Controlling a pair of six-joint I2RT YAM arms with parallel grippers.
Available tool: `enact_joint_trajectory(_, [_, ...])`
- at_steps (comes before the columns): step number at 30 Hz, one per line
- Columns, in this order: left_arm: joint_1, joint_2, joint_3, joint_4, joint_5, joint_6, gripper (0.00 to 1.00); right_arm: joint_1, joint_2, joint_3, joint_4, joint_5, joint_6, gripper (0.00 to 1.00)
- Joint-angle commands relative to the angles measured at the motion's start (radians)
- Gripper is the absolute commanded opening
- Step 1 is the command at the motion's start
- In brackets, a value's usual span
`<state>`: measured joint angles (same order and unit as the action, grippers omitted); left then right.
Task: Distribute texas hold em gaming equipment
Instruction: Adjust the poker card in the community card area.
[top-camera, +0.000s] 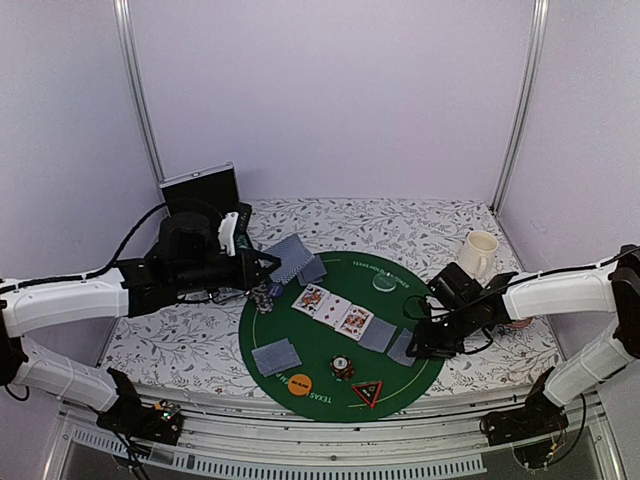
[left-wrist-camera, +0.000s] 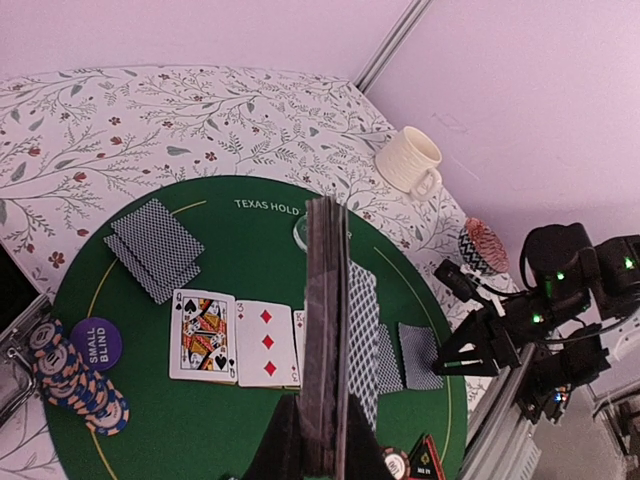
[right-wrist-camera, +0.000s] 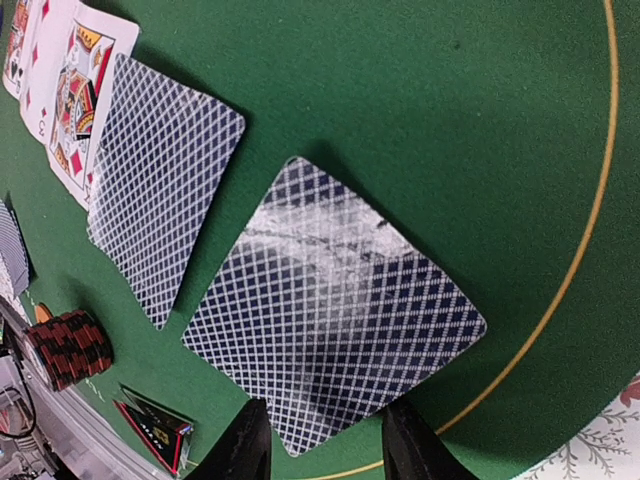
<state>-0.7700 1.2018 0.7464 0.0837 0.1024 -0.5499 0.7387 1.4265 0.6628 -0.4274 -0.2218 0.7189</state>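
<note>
My left gripper hovers over the far left of the green mat, shut on a deck of grey-blue-backed cards; in the left wrist view the deck shows edge-on. My right gripper is low at the mat's right side, open. Its fingers straddle the near corner of a face-down card lying flat. A second face-down card lies next to three face-up cards. Chip stacks, an orange disc, a triangle marker and a clear disc sit on the mat.
A white mug stands right of the mat on the floral cloth. A black box sits at the back left. Face-down cards lie at the mat's near left. A purple small-blind disc lies beside the left chips.
</note>
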Motion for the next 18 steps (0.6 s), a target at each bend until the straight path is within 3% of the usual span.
enact_joint_trajectory(1, [0.017,-0.028,-0.010,0.012,-0.014,0.013,0.00,-0.002,0.050,0.013,0.099,-0.028,0.028,0.39])
enact_joint_trajectory(13, [0.020,-0.028,-0.007,0.007,-0.024,0.021,0.00,0.000,0.062,0.033,0.108,-0.024,0.028,0.34])
enact_joint_trajectory(18, [0.020,-0.026,-0.006,0.004,-0.016,0.025,0.00,0.000,-0.008,0.059,0.015,0.050,0.014,0.41])
